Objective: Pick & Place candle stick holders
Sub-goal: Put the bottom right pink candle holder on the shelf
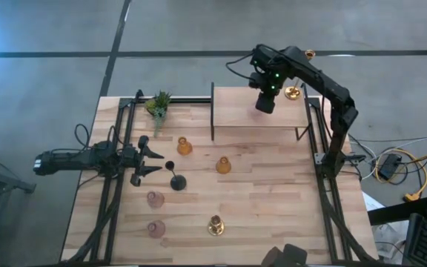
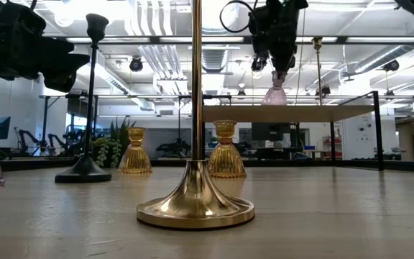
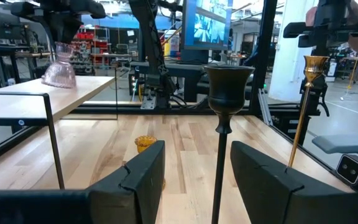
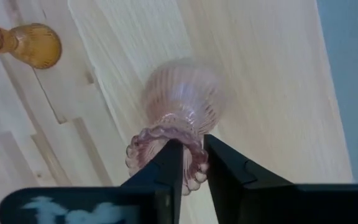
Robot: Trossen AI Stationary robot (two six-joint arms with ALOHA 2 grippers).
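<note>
High view: the right gripper (image 1: pixel 265 101) is being held over the raised shelf (image 1: pixel 236 111) at the table's far side. Right wrist view: its fingers (image 4: pixel 169 163) are being pressed close together on the frilled rim of a pink glass holder (image 4: pixel 179 102), which is being gripped just above, or on, the shelf; contact cannot be told. A tall gold holder (image 1: pixel 293 92) is standing on the shelf's right end. The left gripper (image 1: pixel 149 161) is being kept at the table's left edge, fingers spread apart, nothing between them, with the black stemmed holder (image 1: pixel 177 180) just beside it. Two amber holders (image 1: pixel 184 146) (image 1: pixel 223 165) are being left mid-table; two pink holders (image 1: pixel 155 198) (image 1: pixel 156 228) and a second gold holder (image 1: pixel 215 225) are standing near the front edge. A green plant (image 1: pixel 158 104) is sitting at the far left.
</note>
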